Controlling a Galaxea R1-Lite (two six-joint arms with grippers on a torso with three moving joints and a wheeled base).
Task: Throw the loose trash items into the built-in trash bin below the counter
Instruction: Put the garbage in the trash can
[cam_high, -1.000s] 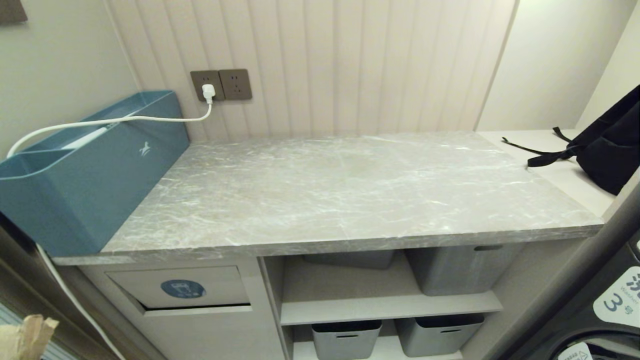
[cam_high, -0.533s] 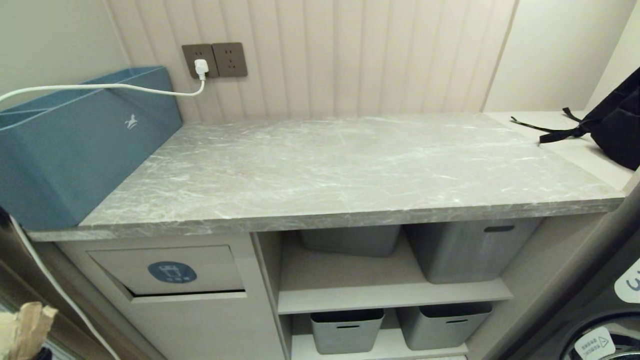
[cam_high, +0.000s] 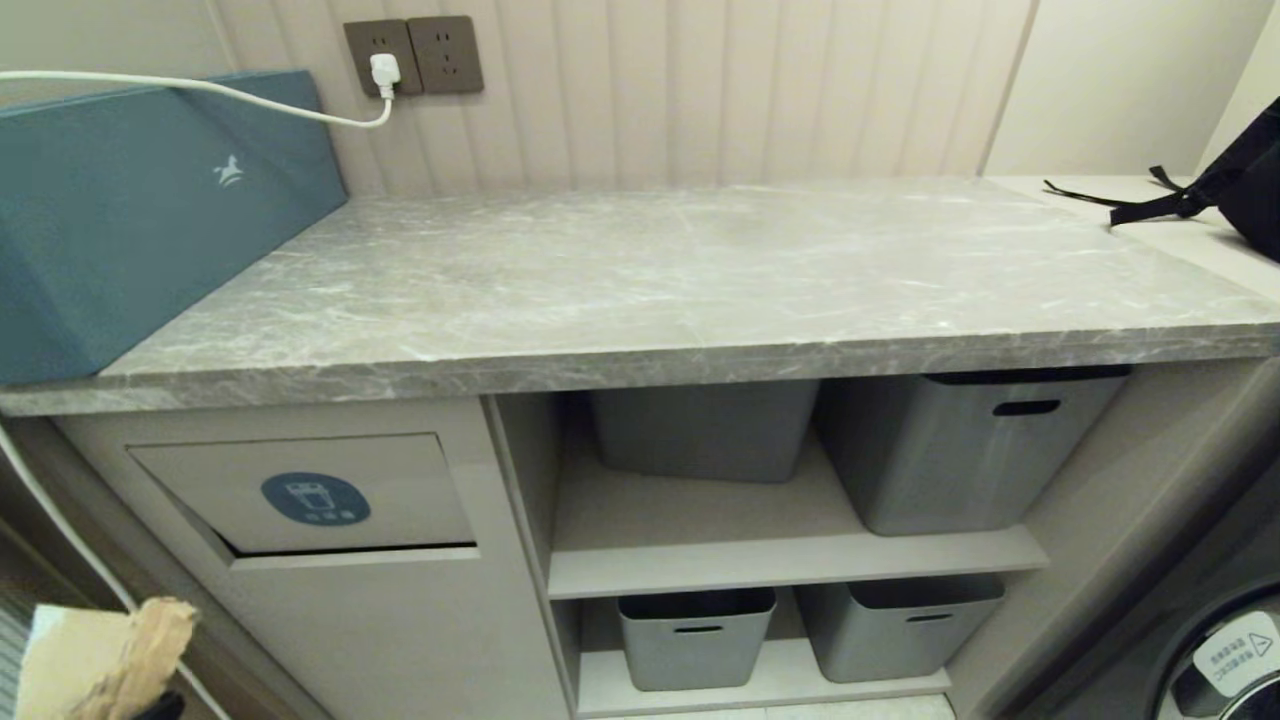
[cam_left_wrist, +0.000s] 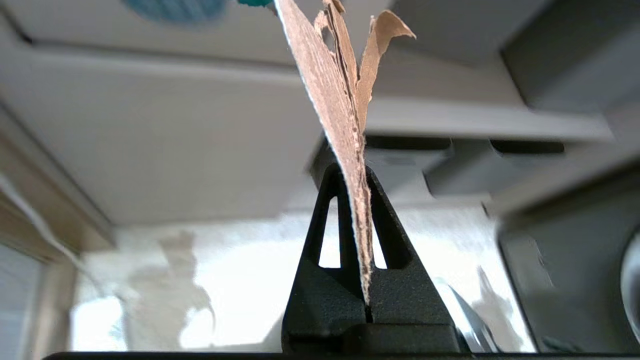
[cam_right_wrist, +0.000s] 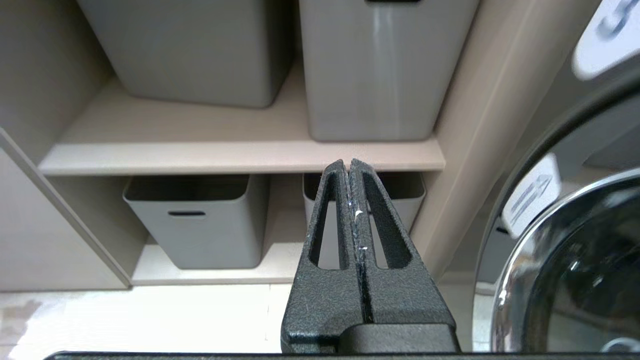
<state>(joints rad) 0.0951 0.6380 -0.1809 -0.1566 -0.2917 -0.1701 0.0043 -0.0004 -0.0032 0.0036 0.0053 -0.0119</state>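
Brown paper wad: head view, bottom left, larger and higher than a second ago; flap bin now higher in frame, camera lowered.
Left wrist: left gripper pinching the paper.
Right wrist: right gripper pressed together, empty, facing grey tubs.

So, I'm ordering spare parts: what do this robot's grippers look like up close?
Both match. The left gripper and the right gripper are matte black with a grainy texture. Each has two slim tapering fingers with a long triangular cut-out, rising from a broad black base. No cables, labels or markings show on either, and the arms behind them are out of view.
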